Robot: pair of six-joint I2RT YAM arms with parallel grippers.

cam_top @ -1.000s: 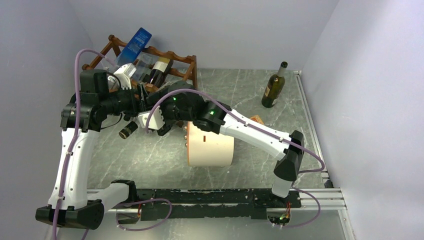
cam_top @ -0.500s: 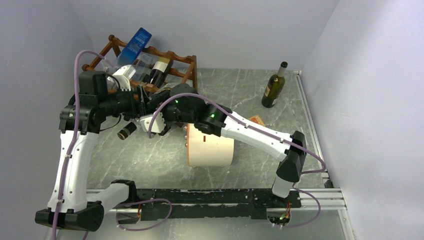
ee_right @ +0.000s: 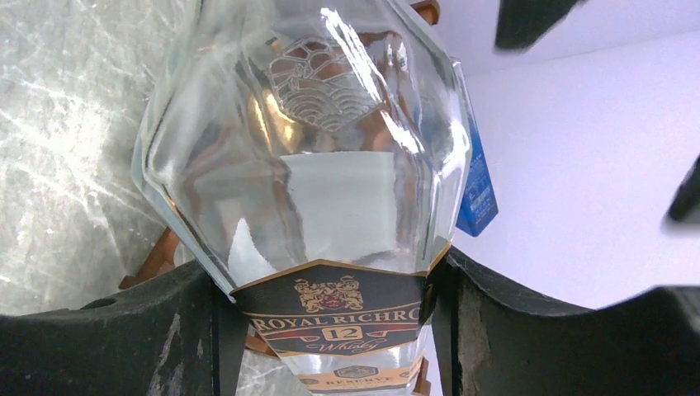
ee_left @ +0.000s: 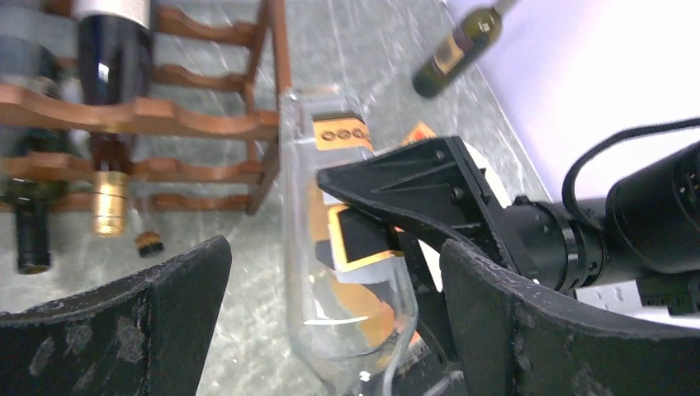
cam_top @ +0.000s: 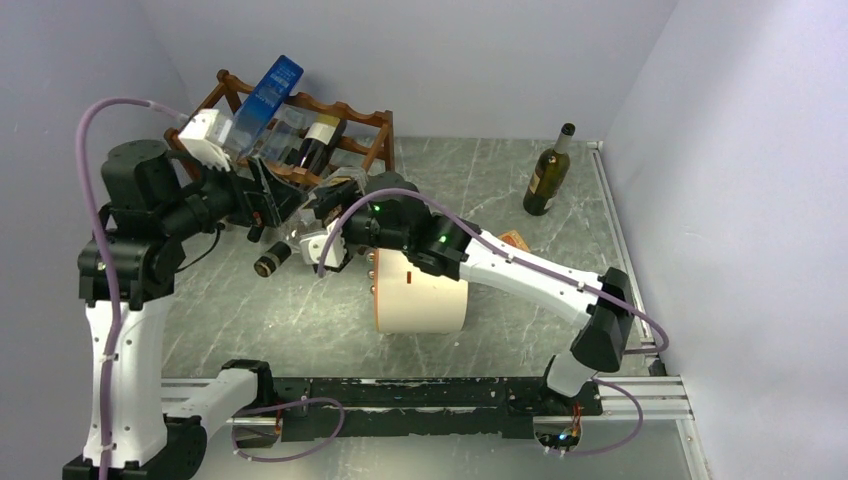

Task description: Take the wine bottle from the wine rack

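done: the clear bottle [ee_right: 314, 165] is out! It looks free of the rails of the rack [cam_top: 388, 145].
where it is: slanting in the air just in front of the rack, with its dark cap [cam_top: 269, 264] over the desk [cam_top: 480, 190]; whether the cap touches, cannot tell.
right claw [ee_right: 330, 330]: clamped on the labelled body, both fingers pressed against the glass.
left claw [cam_top: 262, 197]: spread wide, holding nothing, facing the clear bottle from close by.
left to do: likely a carry clear of the rack and a set-down; the clear bottle is not standing on the desk yet.
arms: two.
racks: one, with three tiers.
bottles on the rack: a dark bottle [cam_top: 318, 145] with a pale label, plus a second dark bottle [ee_left: 29, 223] at the edge of the left wrist view; more may be hidden.
blue box [cam_top: 268, 90]: one, leaning on the top tier.
bottles on the desk: one green bottle [cam_top: 548, 170], upright, well apart on the right.
cylinder [cam_top: 420, 295]: one, cream, under the right arm.
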